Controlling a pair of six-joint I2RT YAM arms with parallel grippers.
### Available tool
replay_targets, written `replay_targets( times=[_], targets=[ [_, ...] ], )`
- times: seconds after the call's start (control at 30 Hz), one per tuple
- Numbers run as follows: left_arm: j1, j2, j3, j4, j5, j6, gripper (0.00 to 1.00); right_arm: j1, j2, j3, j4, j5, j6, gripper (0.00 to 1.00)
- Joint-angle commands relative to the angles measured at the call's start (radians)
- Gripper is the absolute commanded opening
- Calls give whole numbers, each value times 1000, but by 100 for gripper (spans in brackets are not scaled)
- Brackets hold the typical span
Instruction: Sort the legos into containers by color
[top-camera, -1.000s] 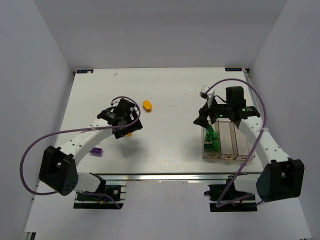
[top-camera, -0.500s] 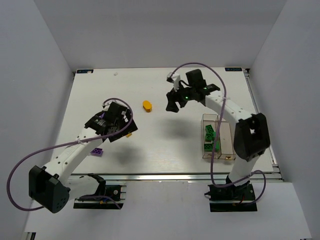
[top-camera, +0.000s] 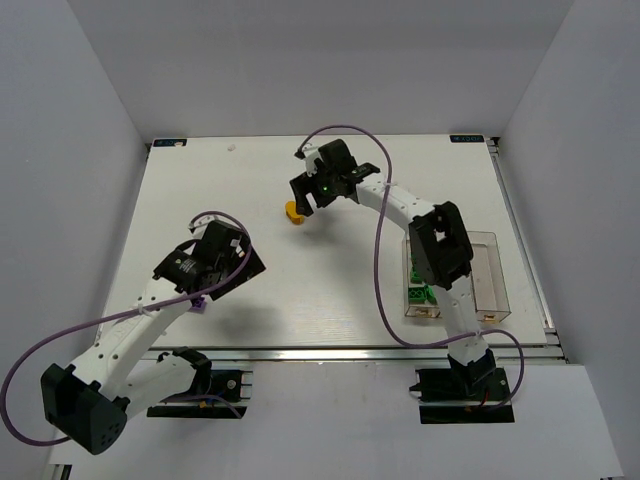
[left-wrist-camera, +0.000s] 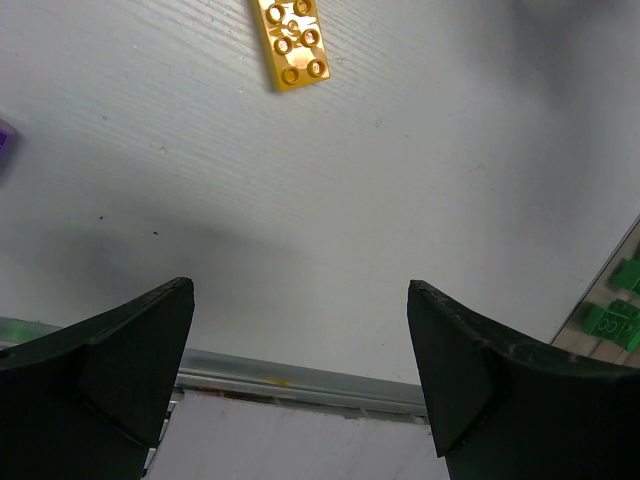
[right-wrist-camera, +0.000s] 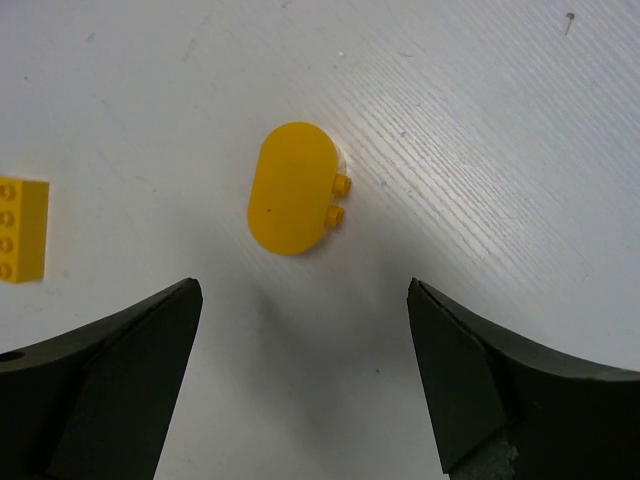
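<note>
A rounded yellow lego (top-camera: 293, 211) lies on its side at mid-table, studs sideways (right-wrist-camera: 293, 202). My right gripper (top-camera: 306, 194) hovers just over it, open and empty (right-wrist-camera: 300, 370); the lego lies ahead of the fingertips. A flat yellow lego (left-wrist-camera: 293, 42) lies ahead of my left gripper (left-wrist-camera: 300, 370), which is open, empty and raised (top-camera: 225, 262). That yellow lego also shows at the right wrist view's left edge (right-wrist-camera: 22, 245). A purple lego (top-camera: 197, 300) peeks out under the left arm. The clear containers (top-camera: 480, 270) stand at the right, with green legos (top-camera: 420, 292) in the leftmost one.
The right arm's links reach across the containers' left part. The table's metal front rail (left-wrist-camera: 300, 385) runs close below the left gripper. White walls enclose the table on three sides.
The right arm swung from over the containers leftward to above the rounded yellow lego, jaws spreading wider. The left arm drew back toward the near left, off the flat yellow lego.
</note>
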Motion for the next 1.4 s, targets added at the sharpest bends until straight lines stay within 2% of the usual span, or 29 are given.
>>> replay_targets(
  times=[0.0,0.47,0.63,0.73,0.8,0.93,0.97,1.0,1.03,1.1,1.17,1.2,1.23,1.37],
  targets=[
    [4,-29,-23,-3,-1,-29,97,11,28,76,45,43,43,89],
    [4,-6,-29,6,21,-29,97,80,161,122,95,82,37,89],
    [4,-5,-25,3,29,-29,97,95,194,124,141,202,38,89],
    [4,-9,-23,-6,27,-32,97,102,211,142,158,220,28,86],
    [4,-15,-26,-10,27,-37,97,102,214,147,172,240,26,80],
    [4,-26,-35,-6,30,-43,97,100,218,151,184,239,9,57],
    [4,-27,-38,-3,32,-44,96,99,214,148,180,234,1,44],
    [4,-28,-43,3,32,-49,97,97,205,142,180,231,-2,37],
    [4,-28,-45,8,33,-50,96,94,179,121,178,222,-3,25],
    [4,-29,-54,25,36,-55,96,86,140,95,170,204,-26,14],
    [4,-32,-63,40,39,-57,96,77,32,14,178,156,-29,0],
    [4,-31,-71,61,41,-55,96,53,-16,-32,207,120,-16,0],
    [4,-28,-77,71,41,-55,96,40,-129,-141,227,40,-12,0],
    [4,2,-98,137,52,-46,96,-22,-419,-383,237,-63,-19,0]
  ],
)
